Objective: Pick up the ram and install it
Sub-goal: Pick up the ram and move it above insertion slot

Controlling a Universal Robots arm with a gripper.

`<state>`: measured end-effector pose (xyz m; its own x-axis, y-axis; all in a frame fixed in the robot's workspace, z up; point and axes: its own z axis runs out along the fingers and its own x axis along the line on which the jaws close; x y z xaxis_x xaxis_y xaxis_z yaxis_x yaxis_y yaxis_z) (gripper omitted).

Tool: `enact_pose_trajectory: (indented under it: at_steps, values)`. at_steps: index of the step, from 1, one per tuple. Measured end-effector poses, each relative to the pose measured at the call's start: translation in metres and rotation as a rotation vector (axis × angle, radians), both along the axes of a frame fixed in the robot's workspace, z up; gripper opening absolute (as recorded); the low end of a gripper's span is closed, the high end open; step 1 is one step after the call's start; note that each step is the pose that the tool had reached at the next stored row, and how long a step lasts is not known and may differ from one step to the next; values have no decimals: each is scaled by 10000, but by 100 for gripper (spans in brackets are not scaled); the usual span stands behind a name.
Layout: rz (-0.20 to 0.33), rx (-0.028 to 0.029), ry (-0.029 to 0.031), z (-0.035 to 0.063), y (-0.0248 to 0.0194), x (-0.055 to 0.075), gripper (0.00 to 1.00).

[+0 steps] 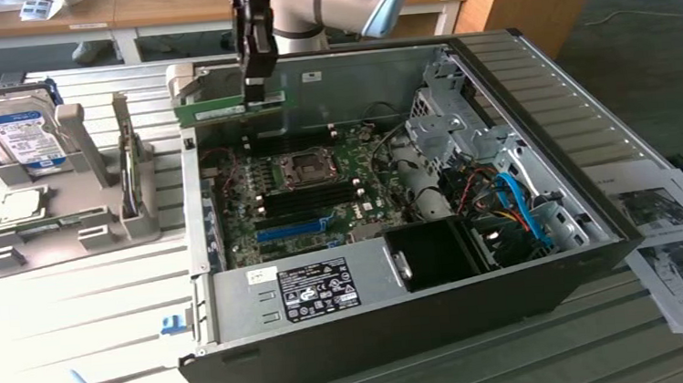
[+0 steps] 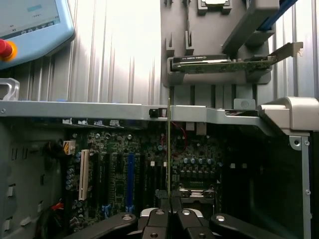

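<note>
My gripper (image 1: 263,93) is shut on the ram (image 1: 219,111), a long green circuit-board stick held level above the back edge of the open computer case (image 1: 530,94). It hangs over the motherboard (image 1: 315,171), well above the dark memory slots (image 1: 305,197) near the processor socket. In the wrist view the ram (image 2: 169,149) shows edge-on as a thin vertical line running out from between the closed fingers (image 2: 185,217), with the motherboard (image 2: 199,159) behind it.
A grey parts holder (image 1: 64,232) at the exterior view's left carries a hard drive (image 1: 19,133) and a card (image 2: 224,63). A blue slot strip (image 1: 290,228), power supply (image 1: 312,285) and black fan shroud (image 1: 438,252) sit in the case. Papers (image 1: 674,238) lie at the right.
</note>
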<state>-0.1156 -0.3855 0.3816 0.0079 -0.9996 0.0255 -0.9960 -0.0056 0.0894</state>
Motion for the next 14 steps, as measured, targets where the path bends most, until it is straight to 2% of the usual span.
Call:
enact_pose_trajectory:
  at_steps: [14]
  values:
    - [1,0,63,0,0,297,11]
